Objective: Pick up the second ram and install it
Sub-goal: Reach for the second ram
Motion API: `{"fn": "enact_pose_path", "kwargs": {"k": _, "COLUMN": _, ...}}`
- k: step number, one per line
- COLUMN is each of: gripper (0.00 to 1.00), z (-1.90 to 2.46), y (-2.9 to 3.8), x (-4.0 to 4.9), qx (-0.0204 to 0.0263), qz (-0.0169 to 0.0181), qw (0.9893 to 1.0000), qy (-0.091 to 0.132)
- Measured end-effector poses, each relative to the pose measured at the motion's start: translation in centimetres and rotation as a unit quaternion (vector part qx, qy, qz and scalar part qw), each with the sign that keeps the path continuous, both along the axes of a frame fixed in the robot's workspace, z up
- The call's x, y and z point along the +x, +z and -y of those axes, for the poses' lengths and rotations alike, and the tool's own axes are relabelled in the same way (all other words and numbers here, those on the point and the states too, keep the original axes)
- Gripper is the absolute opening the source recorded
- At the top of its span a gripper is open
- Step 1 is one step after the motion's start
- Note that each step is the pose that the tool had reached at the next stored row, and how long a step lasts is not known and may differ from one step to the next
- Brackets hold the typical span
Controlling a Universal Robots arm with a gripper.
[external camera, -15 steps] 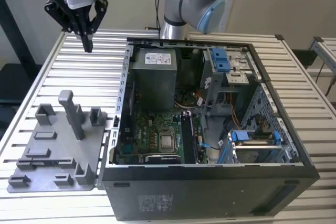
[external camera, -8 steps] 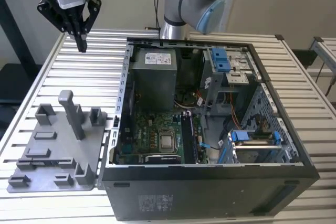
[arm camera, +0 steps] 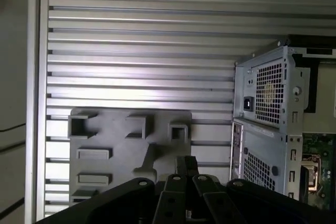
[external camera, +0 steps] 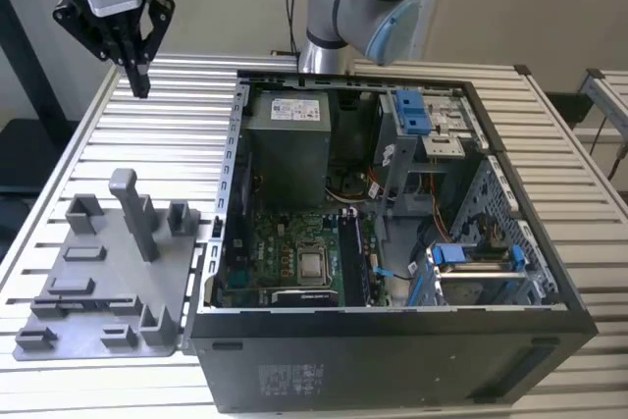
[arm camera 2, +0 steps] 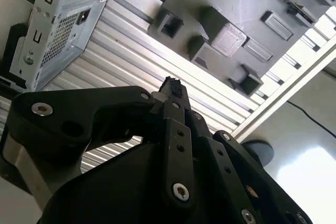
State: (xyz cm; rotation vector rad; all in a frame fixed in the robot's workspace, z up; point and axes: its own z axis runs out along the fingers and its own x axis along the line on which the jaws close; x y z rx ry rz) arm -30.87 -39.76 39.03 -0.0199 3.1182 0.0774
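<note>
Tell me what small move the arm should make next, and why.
Probably lower the gripper toward the grey fixture tray: it hangs high over the slatted table, apart from the tray and the open computer case, and seems empty.

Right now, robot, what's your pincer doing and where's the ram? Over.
Pincer shut, empty, over table near grey tray. Dark stick, maybe the ram, upright in holders on the tray.
</note>
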Motion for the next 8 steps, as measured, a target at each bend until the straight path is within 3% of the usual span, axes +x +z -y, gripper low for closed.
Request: {"fn": "enact_pose_path", "kwargs": {"k": 8, "gripper": 0.11, "z": -0.01, "y": -0.03, "x": -1.8, "qx": 0.0, "qz": 0.0, "qw": 1.0, "qy": 0.002}}
